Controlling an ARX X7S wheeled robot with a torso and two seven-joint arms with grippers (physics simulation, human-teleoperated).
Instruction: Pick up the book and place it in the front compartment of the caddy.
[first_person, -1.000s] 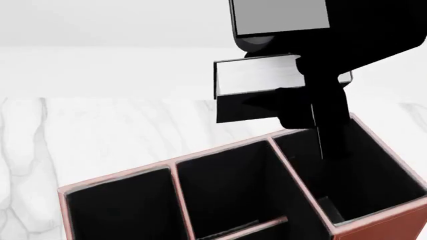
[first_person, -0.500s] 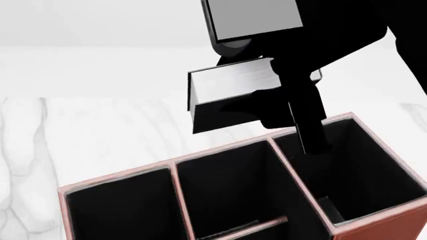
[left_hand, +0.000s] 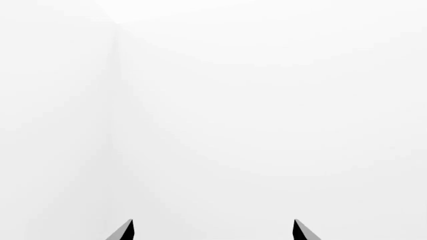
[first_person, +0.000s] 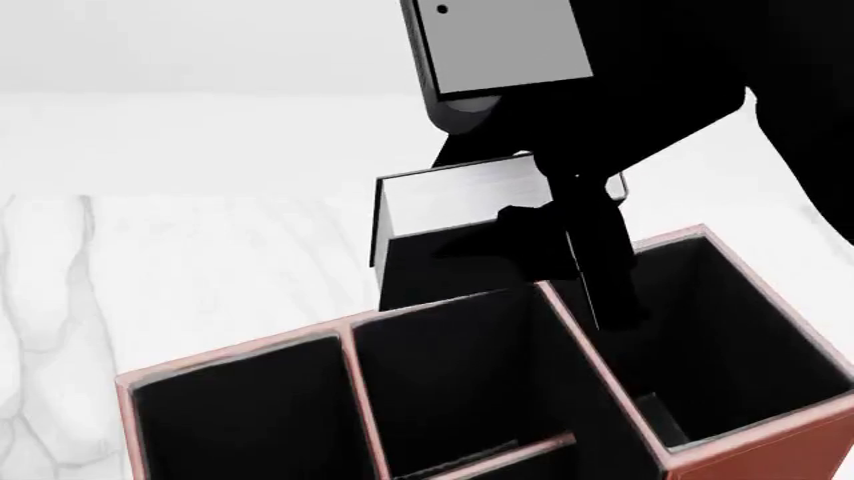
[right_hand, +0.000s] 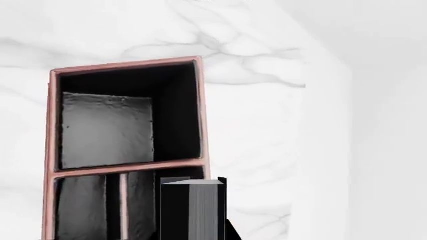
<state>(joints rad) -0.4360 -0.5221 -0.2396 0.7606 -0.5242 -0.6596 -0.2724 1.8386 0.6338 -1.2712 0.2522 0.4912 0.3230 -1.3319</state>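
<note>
Since the earlier head pictures the right end effector (first_person: 567, 235) has carried the book (first_person: 454, 225) further toward the robot's left and lower. A second ago the book hung clear above the far rim of the caddy (first_person: 747, 455); now its lower edge has sunk to that rim, at the far end of the middle cell, and the rim hides it there. The caddy itself has not shifted on the worktop (first_person: 174, 270); it lies at the worktop's near side, well apart from the far edge.

The right end effector is clamped on the book, its dark fingers crossing the black cover at the book's right end. The book is held on edge, white page edges turned upward and slightly tilted, cover facing the robot.

The head view shows the arm and its grey housing above the book, and three of the caddy's black-lined cells from the near side. It cannot show how far the book reaches into a cell.

The right wrist view looks straight down past the book (right_hand: 193, 210): a black cover face and a grey band of page edges stand over the caddy's (right_hand: 203, 120) long outer wall, beside the narrow partitioned cells. Beyond lies one large cell with a grey floor. Veined marble worktop (right_hand: 260, 125) surrounds the box.

The left wrist view shows only white background and the two tips of the left end effector (left_hand: 213, 231), set wide apart and holding nothing.
</note>
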